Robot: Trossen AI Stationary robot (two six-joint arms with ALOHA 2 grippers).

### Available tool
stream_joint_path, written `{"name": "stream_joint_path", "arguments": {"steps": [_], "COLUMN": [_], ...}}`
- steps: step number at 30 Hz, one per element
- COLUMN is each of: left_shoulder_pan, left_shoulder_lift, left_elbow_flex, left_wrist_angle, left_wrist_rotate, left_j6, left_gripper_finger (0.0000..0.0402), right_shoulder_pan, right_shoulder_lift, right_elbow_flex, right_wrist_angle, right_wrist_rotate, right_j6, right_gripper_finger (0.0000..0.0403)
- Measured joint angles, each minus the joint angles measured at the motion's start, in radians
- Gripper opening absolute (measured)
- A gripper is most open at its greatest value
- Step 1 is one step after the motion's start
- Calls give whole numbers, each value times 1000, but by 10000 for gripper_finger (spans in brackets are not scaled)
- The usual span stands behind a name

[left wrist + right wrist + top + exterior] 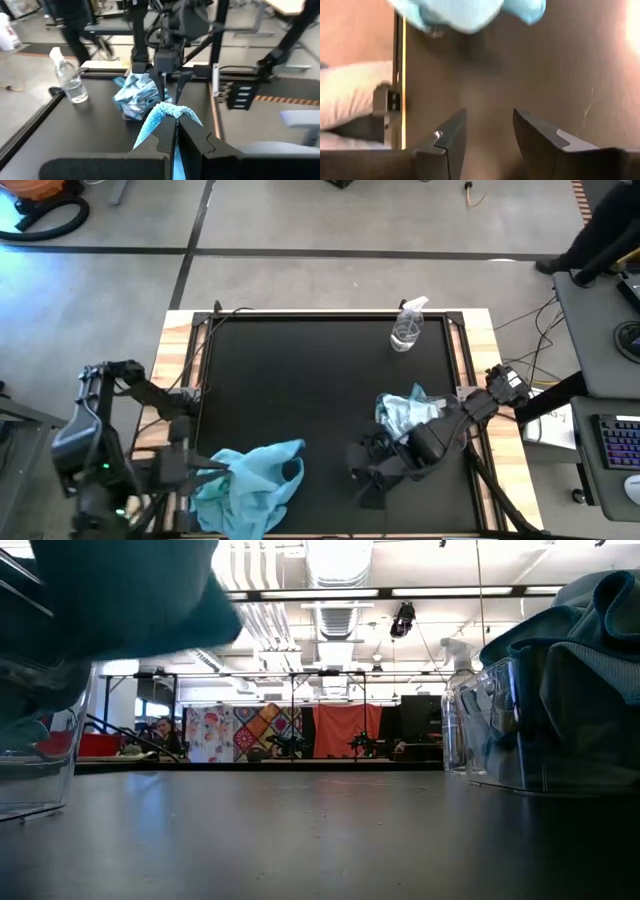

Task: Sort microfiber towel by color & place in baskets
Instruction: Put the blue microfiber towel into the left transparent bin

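A bright turquoise towel (250, 485) hangs in the air over the table's near-left corner, and my left gripper (212, 472) is shut on it. The low view shows this towel (120, 590) over a clear basket (30, 760). Paler light-blue towels (403, 412) fill the second clear basket (510, 730) on the right. My right gripper (362, 472) hangs open over bare table between the two, fingers apart (487, 135), with the turquoise towel (465, 12) ahead of it. My left gripper pinches a raised fold of the turquoise towel (167, 111) between its two shut fingers (192, 140). It comes at the towel roughly level from the table's left side. The rest of the cloth hangs slack below and beyond the fingers.
A small clear spray bottle (407, 328) stands near the table's far right. The black tabletop (300, 390) is bare across its middle and far left. A raised frame (200, 380) runs along the table's edges. A desk with a keyboard (620, 445) stands to the right.
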Motion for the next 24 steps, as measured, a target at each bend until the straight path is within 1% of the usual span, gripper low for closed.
{"name": "stream_joint_path", "arguments": {"steps": [3,5,10,11,16,20,24], "left_shoulder_pan": [-29,-52,-126,-140,-211,-263,-290], "left_shoulder_lift": [0,0,0,-1,-5,-5,-5], "left_elbow_flex": [58,91,155,159,160,157,152], "left_wrist_angle": [-40,-90,-267,-267,-260,-265,-261], "left_wrist_rotate": [8,12,4,-6,-23,-22,-23], "left_j6": [-1,-31,-229,-257,-255,-270,-273], "left_gripper_finger": [0,0,0,0,0,0,0], "right_shoulder_pan": [42,69,134,146,197,216,217], "right_shoulder_lift": [0,0,0,0,0,0,0], "right_elbow_flex": [-1,-5,-10,-12,-22,-31,-43], "right_wrist_angle": [-43,-55,-64,-65,-67,-66,-67], "right_wrist_rotate": [6,8,9,11,63,88,89], "right_j6": [41,61,90,90,91,91,118], "right_gripper_finger": [150,148,150,150,143,136,130]}}
